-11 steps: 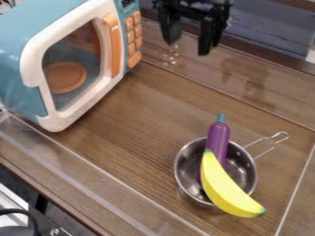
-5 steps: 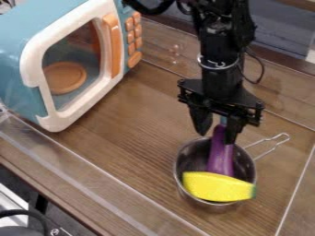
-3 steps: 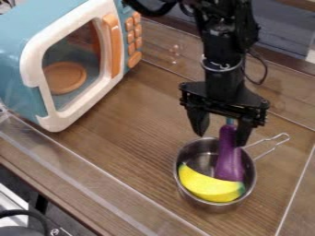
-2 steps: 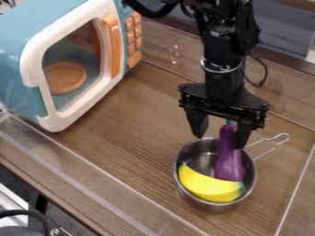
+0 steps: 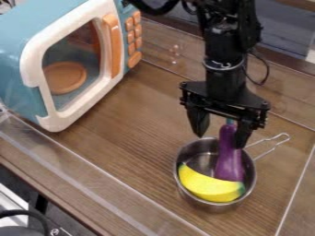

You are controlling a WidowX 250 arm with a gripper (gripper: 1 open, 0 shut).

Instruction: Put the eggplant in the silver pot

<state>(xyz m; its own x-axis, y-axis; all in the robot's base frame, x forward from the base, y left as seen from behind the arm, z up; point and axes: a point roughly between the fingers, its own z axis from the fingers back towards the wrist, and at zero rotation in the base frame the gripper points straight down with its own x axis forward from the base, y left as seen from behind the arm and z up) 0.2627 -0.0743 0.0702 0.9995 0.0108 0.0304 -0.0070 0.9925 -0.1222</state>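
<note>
Purple eggplant (image 5: pixel 229 152) lies in the pot (image 5: pixel 216 172) beside a banana (image 5: pixel 209 183), right below the pincer (image 5: pixel 226 125), whose jaws look spread, ready to grasp. Grasping the eggplant seems next.

the eggplant's (image 5: pixel 229 155) top end is hidden behind the end effector (image 5: pixel 224 123), so contact between them cannot be told. the banana (image 5: pixel 207 182) covers part of the silver pot's (image 5: pixel 187 159) floor. at 9 o'clock the microwave (image 5: pixel 55 57) is cut off by the frame's edge.
</note>
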